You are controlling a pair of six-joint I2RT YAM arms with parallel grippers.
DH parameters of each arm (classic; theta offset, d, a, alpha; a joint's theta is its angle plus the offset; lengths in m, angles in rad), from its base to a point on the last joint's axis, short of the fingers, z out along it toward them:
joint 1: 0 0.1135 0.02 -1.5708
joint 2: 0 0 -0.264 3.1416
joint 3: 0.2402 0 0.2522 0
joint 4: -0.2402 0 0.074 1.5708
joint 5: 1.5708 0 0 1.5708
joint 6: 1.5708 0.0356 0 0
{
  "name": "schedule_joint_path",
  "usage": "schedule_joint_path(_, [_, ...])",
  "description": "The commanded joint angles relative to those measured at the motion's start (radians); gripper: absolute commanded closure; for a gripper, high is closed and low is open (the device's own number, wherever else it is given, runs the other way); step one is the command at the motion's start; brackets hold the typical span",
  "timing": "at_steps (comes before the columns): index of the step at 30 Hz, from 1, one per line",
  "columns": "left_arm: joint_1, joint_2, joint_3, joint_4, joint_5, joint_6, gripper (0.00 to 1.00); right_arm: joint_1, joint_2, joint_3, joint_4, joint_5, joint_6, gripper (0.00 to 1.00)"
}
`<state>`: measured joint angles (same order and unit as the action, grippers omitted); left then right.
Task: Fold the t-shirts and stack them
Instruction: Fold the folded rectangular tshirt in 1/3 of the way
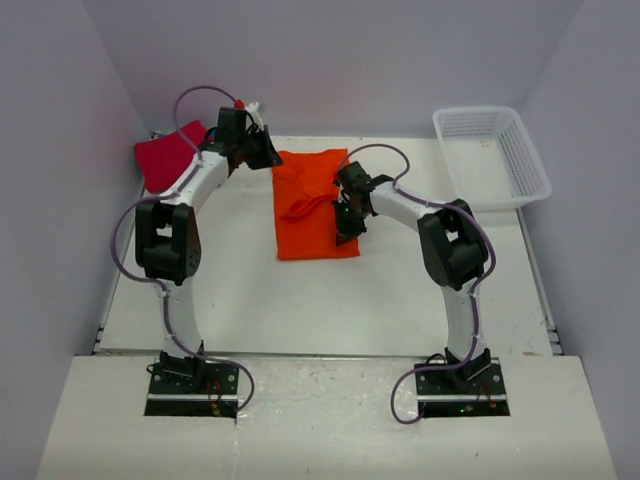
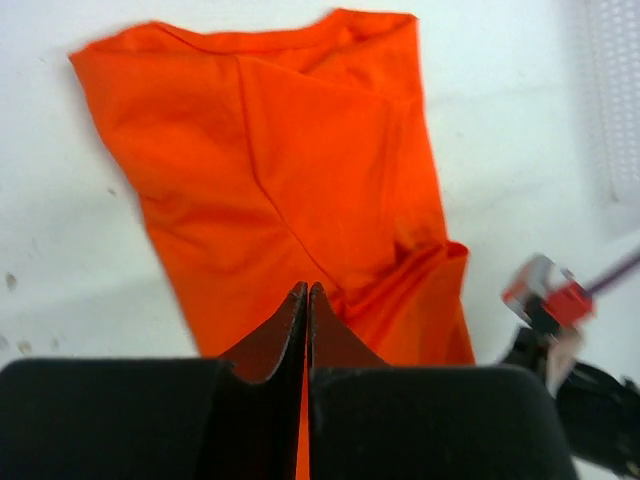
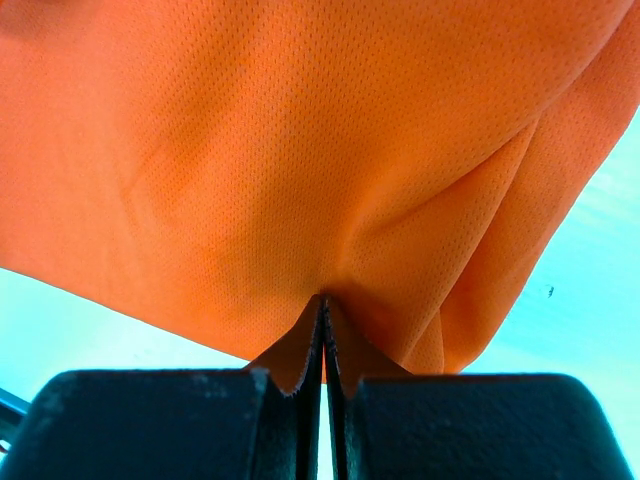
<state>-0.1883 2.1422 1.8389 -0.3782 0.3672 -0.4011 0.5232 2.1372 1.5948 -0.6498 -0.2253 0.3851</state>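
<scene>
Right pincer [image 3: 322,298] is clamped shut on the orange shirt [image 1: 312,235], which lies on the table [image 1: 400,300]. Left pincer [image 2: 305,292] is closed, seemingly empty. The cloth looks light and limp, so corners or hems are best to grip.

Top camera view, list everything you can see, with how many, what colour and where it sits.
orange t-shirt: one, bright orange, middle of the table, partly folded
red t-shirt: one, crimson, far left corner
basket: one, white lattice, far right corner
table: one, white, under everything
left gripper: one, black, shut, by the orange t-shirt's far left corner
right gripper: one, black, shut on the orange t-shirt's right side
</scene>
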Motion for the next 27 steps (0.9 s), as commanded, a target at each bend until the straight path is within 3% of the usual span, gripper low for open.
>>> schedule_joint_path(1, [-0.066, -0.189, -0.168, 0.056, 0.070, -0.028, 1.00, 0.003, -0.027, 0.042, -0.008, 0.012, -0.008, 1.00])
schedule_joint_path(6, [-0.137, -0.332, -0.482, 0.229, 0.070, -0.093, 1.00, 0.004, 0.006, 0.083, -0.008, -0.008, -0.003, 1.00])
schedule_joint_path(10, [-0.168, -0.351, -0.563, 0.275, 0.079, -0.114, 1.00, 0.003, 0.015, 0.090, -0.019, 0.006, -0.006, 1.00])
schedule_joint_path(27, [-0.175, -0.082, -0.466, 0.291, 0.049, -0.087, 1.00, 0.001, 0.032, 0.089, -0.025, 0.026, -0.002, 1.00])
